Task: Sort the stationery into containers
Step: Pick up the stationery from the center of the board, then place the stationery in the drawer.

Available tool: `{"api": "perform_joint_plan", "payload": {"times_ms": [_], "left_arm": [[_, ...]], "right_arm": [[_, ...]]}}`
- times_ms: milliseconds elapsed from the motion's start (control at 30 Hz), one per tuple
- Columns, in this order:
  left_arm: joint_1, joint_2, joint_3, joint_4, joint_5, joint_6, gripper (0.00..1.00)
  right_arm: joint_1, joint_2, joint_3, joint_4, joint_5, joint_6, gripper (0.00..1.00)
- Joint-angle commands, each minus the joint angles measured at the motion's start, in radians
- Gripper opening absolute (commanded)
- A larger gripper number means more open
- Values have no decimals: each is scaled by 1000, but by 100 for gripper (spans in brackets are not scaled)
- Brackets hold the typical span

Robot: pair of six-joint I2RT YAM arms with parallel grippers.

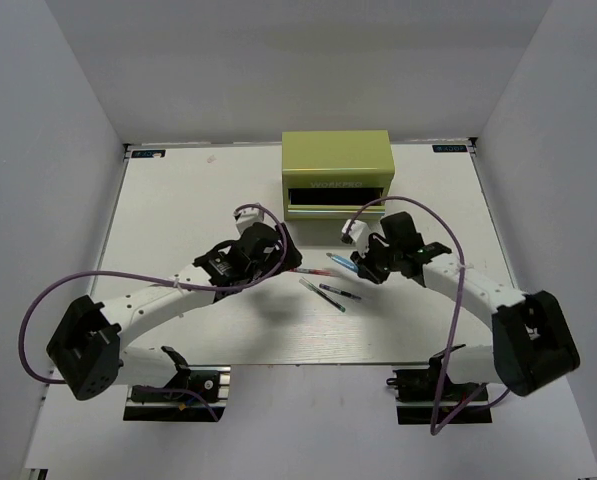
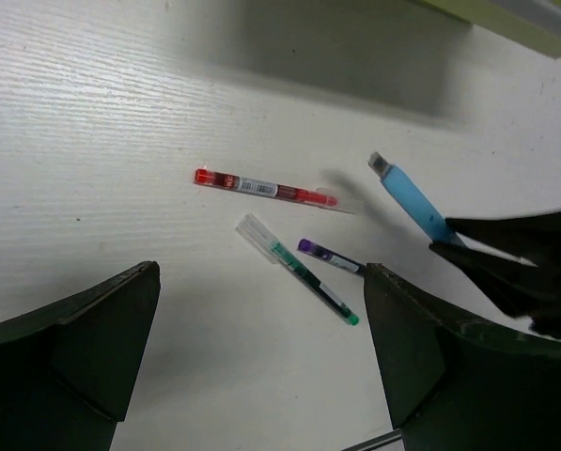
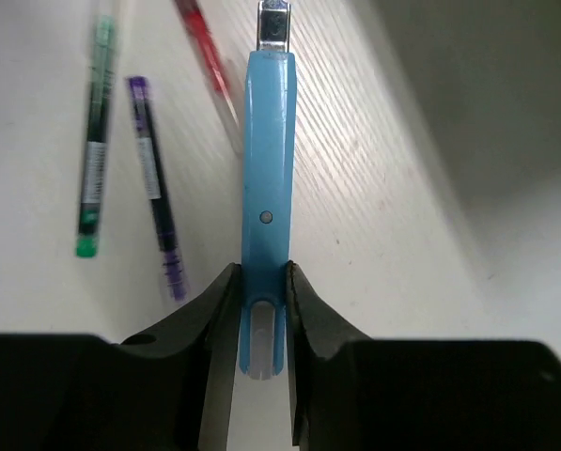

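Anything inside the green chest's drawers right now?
Their insides are hidden: the top view shows only the lid and dark front of the green chest. Outside it: red pen, green-tipped pen and purple-tipped pen on the table; light-blue item held in the right end effector.

Our left arm (image 1: 168, 300) and right arm (image 1: 470, 282) both bend inward. The left gripper (image 2: 261, 352) hangs with its jaws spread wide. The right gripper (image 3: 263, 287) pinches the tail of a light-blue item (image 3: 269, 169), which juts straight ahead of its fingertips.
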Motion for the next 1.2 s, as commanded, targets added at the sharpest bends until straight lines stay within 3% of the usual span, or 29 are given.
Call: {"api": "perform_joint_plan", "payload": {"times_ms": [0,67,233,533,900,1000,1167], "left_arm": [[4,17,63,-49,-3,-126,100],[4,46,92,-63,-3,-171,100],[4,56,115,-74,17,-357,100],[13,15,-35,96,61,-677,100],[13,87,-27,152,70,-834,100],[13,127,0,142,70,-856,100],[13,171,34,121,101,-898,100]], "right_arm": [[-2,-98,70,-123,-173,-177,13],[-1,-145,127,-165,-218,-306,10],[2,-155,235,-197,-268,-403,10],[-4,-8,479,-110,-127,-581,10],[-50,170,610,-79,-69,-713,10],[-54,203,627,-82,-57,-729,15],[-71,238,654,-84,-49,-723,36]]}}
